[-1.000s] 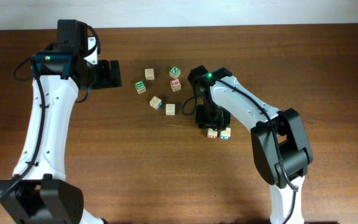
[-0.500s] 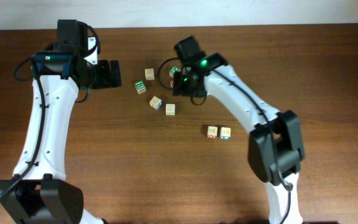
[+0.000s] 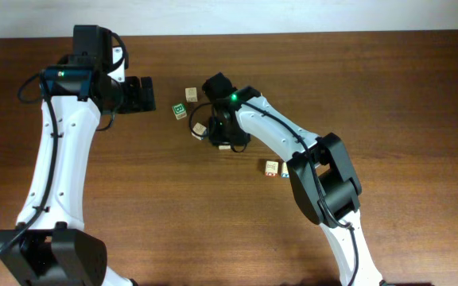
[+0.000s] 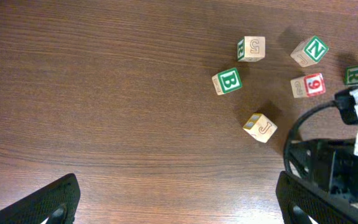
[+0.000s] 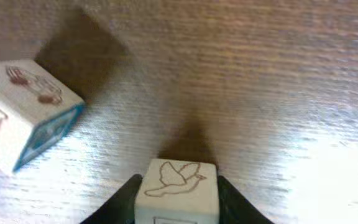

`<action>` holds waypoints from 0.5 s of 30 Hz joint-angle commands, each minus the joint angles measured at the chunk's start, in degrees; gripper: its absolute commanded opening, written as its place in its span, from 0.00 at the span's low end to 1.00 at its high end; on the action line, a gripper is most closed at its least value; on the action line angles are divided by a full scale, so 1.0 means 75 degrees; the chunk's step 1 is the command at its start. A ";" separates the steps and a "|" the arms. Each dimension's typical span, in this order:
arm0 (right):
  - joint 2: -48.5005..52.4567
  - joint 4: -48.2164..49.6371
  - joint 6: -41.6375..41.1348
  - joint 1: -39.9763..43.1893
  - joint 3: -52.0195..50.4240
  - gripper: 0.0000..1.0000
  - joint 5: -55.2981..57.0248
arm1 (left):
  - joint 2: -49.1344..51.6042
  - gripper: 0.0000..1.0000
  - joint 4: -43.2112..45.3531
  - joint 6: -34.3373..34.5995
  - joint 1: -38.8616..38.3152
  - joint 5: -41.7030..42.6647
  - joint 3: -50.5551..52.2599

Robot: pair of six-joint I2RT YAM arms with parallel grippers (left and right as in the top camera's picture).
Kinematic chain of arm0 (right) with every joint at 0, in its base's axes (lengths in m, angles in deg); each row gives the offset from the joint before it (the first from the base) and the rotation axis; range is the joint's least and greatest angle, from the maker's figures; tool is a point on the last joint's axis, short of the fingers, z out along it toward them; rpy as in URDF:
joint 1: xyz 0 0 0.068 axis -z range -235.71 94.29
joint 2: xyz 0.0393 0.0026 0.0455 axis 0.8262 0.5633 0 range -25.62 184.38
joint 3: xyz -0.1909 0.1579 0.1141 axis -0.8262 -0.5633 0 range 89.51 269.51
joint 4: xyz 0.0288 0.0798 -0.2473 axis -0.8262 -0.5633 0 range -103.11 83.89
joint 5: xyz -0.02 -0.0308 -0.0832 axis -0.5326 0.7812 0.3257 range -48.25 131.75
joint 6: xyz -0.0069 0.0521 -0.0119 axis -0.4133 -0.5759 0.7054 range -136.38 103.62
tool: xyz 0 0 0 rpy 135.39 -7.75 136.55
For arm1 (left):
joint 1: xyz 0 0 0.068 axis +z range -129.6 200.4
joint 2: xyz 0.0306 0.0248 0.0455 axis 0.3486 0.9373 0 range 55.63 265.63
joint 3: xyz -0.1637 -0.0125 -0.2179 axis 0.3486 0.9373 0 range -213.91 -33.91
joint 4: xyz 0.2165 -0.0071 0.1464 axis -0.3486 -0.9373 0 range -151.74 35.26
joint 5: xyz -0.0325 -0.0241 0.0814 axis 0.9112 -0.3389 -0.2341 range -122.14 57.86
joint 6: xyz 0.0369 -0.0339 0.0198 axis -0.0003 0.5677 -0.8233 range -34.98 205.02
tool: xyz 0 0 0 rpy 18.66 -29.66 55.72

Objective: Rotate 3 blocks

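Right claw grips the bird block, bird face up. The J block lies ahead-left, apart. Left claw gapes wide.

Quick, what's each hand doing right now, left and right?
Left hand: open, holding nothing.
Right hand: closed on the bird-printed block.

The tan block sits flat on the tabletop, a bird outline on its top face, pinched between the right fingers. The red-orange block lies well apart, with the blue block just beside it (mostly hidden from above)
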 commanded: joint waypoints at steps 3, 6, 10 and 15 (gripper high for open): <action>0.0087 -0.1810 0.0128 0.0012 0.0784 0.26 0.0478 | 0.0026 0.99 -0.0006 0.0020 0.0020 -0.0052 -0.0140; 0.0087 -0.2739 0.0105 0.0015 0.0755 0.26 0.0484 | 0.0023 0.99 -0.0006 0.0020 0.0020 -0.0052 -0.0140; 0.0087 -0.3112 -0.0157 0.0052 0.0551 0.27 0.0775 | 0.0023 0.99 -0.0006 0.0020 0.0020 -0.0052 -0.0140; 0.0087 -0.3013 -0.0306 0.0259 -0.0073 0.27 0.0839 | 0.0023 0.99 -0.0006 0.0020 0.0020 -0.0055 -0.0140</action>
